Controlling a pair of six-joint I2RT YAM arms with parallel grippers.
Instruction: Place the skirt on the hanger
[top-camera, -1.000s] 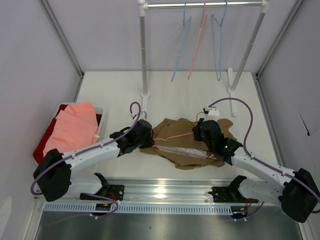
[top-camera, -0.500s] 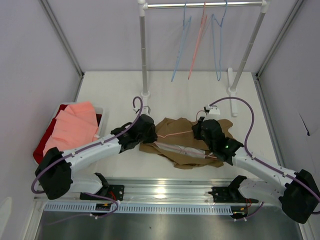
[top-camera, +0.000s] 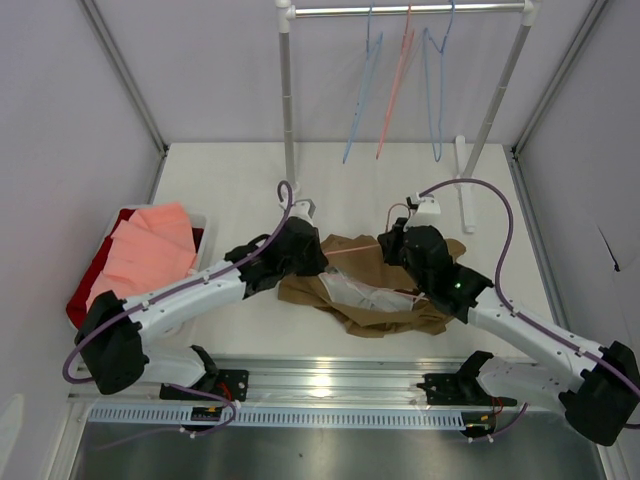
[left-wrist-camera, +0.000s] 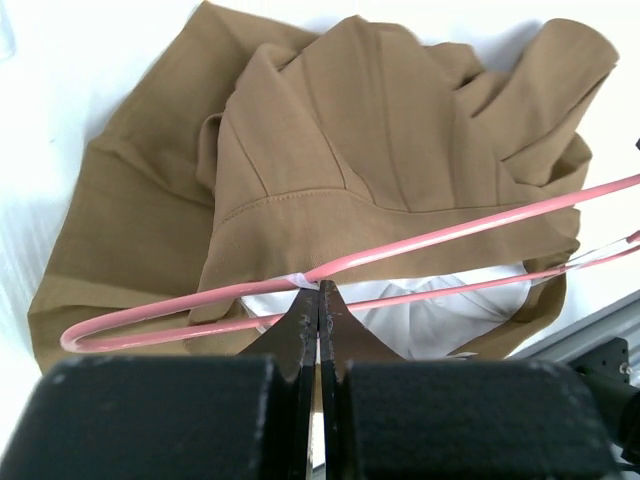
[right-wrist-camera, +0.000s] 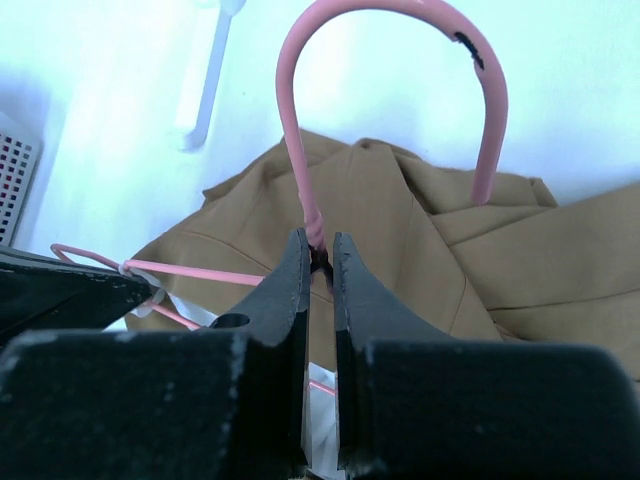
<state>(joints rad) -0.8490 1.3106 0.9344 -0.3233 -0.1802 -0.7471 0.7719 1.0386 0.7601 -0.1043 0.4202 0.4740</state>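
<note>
The tan-brown skirt (top-camera: 360, 320) lies crumpled on the table between my arms, with its white lining (top-camera: 365, 297) showing. The pale-pink hanger (top-camera: 355, 248) lies across it. In the left wrist view both hanger wires (left-wrist-camera: 460, 225) cross the skirt (left-wrist-camera: 380, 130). My left gripper (left-wrist-camera: 318, 290) is shut on the skirt's thin white hanging loop right at the upper wire. My right gripper (right-wrist-camera: 320, 245) is shut on the hanger's twisted neck, below the hook (right-wrist-camera: 290, 120), with the skirt (right-wrist-camera: 520, 270) underneath. In the top view the left gripper (top-camera: 318, 262) stands near one end of the hanger and the right gripper (top-camera: 388, 245) at its neck.
A clothes rail (top-camera: 410, 10) at the back holds two blue hangers (top-camera: 435, 90) and a reddish one (top-camera: 395, 90). Its posts (top-camera: 289, 120) stand just behind the skirt. A bin (top-camera: 90, 290) at the left holds a salmon-pink garment (top-camera: 145, 250) over red cloth.
My left gripper has moved right and away from me along the skirt's edge, pulling the cloth with it. My right gripper has shifted slightly back with the hanger.
</note>
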